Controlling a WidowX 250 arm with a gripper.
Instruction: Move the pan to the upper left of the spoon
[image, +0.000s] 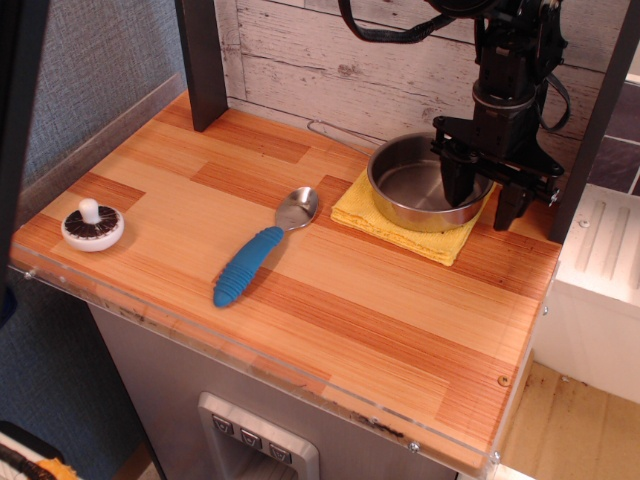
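Black and bulky, the gripper (484, 197) hangs over the right side of the pan (428, 182), its jaws spread apart with one finger (458, 184) down inside the bowl and the other (508, 205) outside the wall, so the rim sits between them; whether either touches the steel is hard to tell. That shiny pan rests on a yellow cloth (405, 223) at the back right of the wooden table (330, 300), its thin wire handle pointing left along the plank wall. Left of the cloth lies the spoon (263, 248), blue handle toward the front. A toy mushroom (92, 225) sits well apart at the left edge.
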